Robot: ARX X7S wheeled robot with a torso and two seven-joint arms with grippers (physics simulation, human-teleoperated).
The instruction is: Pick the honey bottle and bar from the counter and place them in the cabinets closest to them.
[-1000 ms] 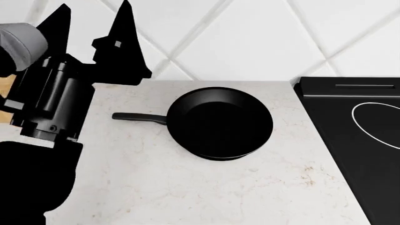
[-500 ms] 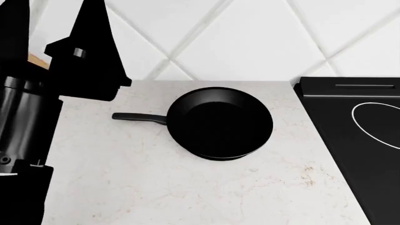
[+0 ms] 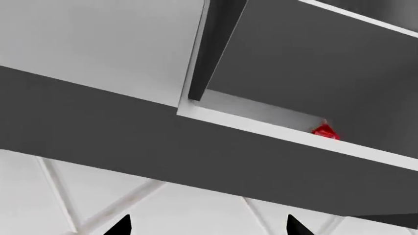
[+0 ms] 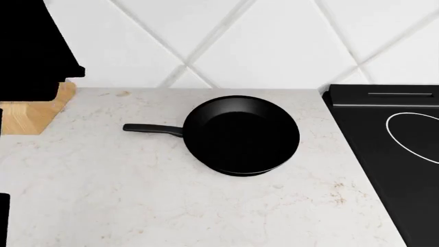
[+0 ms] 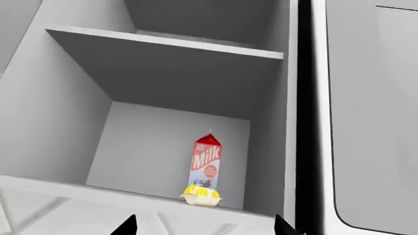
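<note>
Left wrist: left gripper (image 3: pixel 207 227) tips spread apart, empty, cabinet shelf (image 3: pixel 287 134) above and ahead, something red (image 3: pixel 324 131) on it.

Head: counter (image 4: pixel 137 195) holds a pan and a wooden block; honey bottle and bar aren't visible.

Right wrist: right gripper (image 5: pixel 203 226) apart too, facing a milk carton (image 5: pixel 205 169). Looks like placing's finished; next, pull back.

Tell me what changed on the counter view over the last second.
The left arm swung up and off toward the left edge of the head view, so only its dark bulk shows in the top left corner now. That uncovered a wooden block at the back left of the counter. The frying pan and stovetop stayed put. Nothing was picked up or let go in view.
</note>
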